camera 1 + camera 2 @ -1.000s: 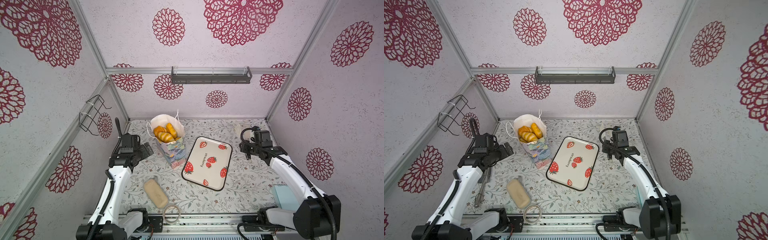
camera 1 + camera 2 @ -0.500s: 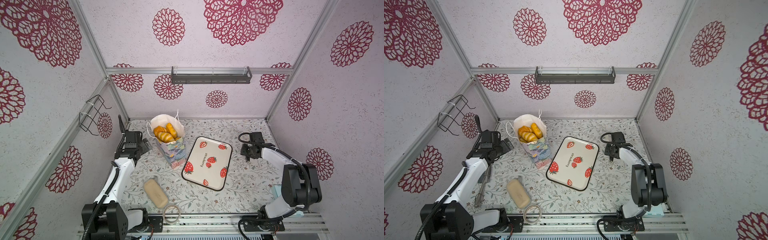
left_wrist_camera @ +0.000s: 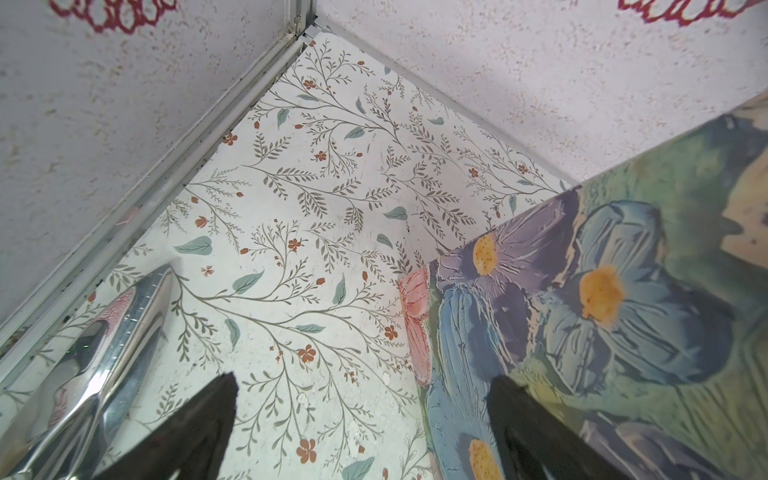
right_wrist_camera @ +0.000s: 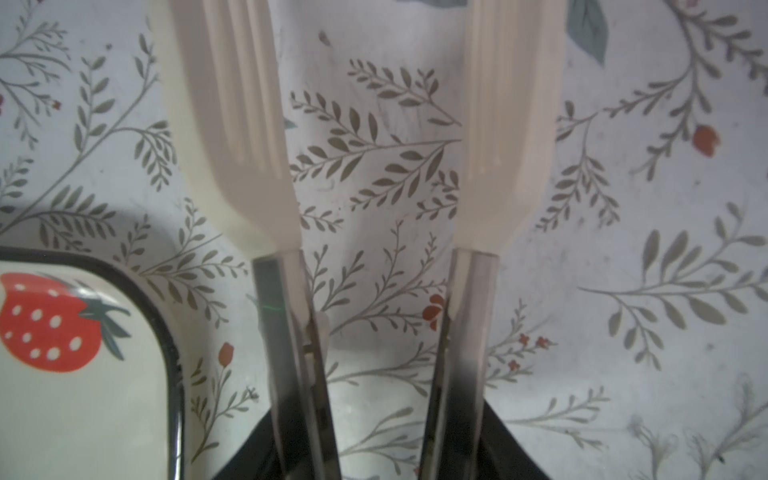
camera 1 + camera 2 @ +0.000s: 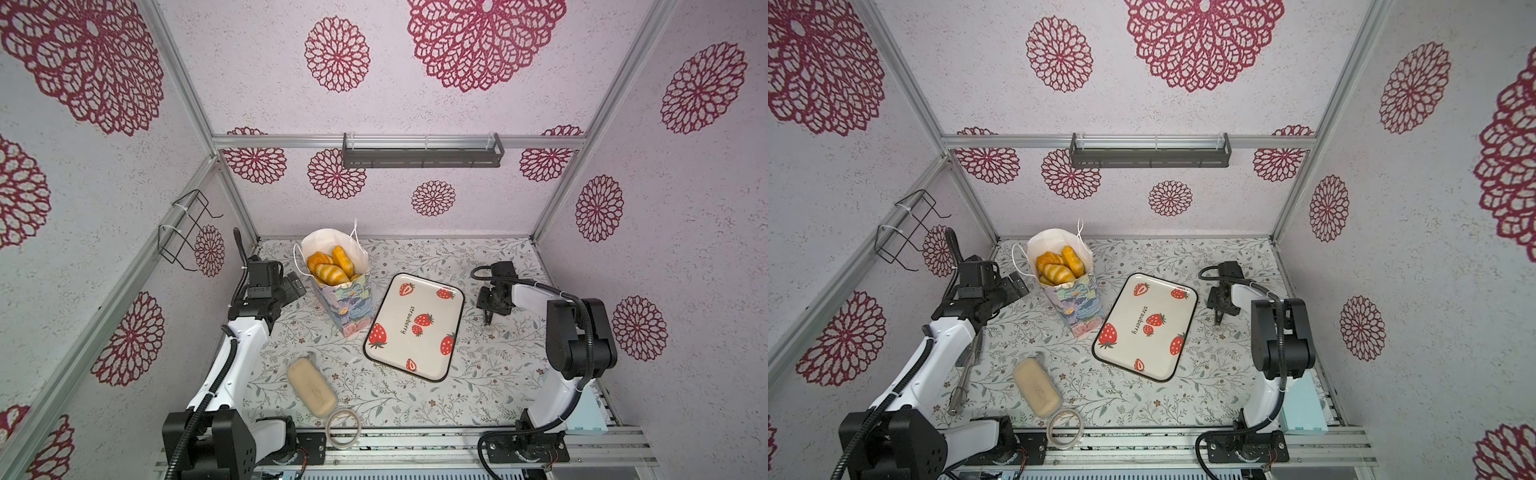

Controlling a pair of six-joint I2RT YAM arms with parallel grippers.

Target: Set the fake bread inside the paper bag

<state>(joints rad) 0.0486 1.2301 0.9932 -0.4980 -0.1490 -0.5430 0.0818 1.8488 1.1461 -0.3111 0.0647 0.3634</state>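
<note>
Floral tabletop [image 5: 498,374]: paper bag [image 5: 347,303], centre-left, holds fake bread [image 5: 330,268], likely light and slick, best gripped mid-body; left gripper [image 5: 296,281] jaws spread, right gripper [image 5: 489,313] jaws pinch tongs [image 4: 232,124].

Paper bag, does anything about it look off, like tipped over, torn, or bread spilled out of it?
Nothing stands out. The paper bag stands upright beside the strawberry tray, with the fake bread piled inside it and none spilled on the table. No tear shows on the sides in view.
</note>
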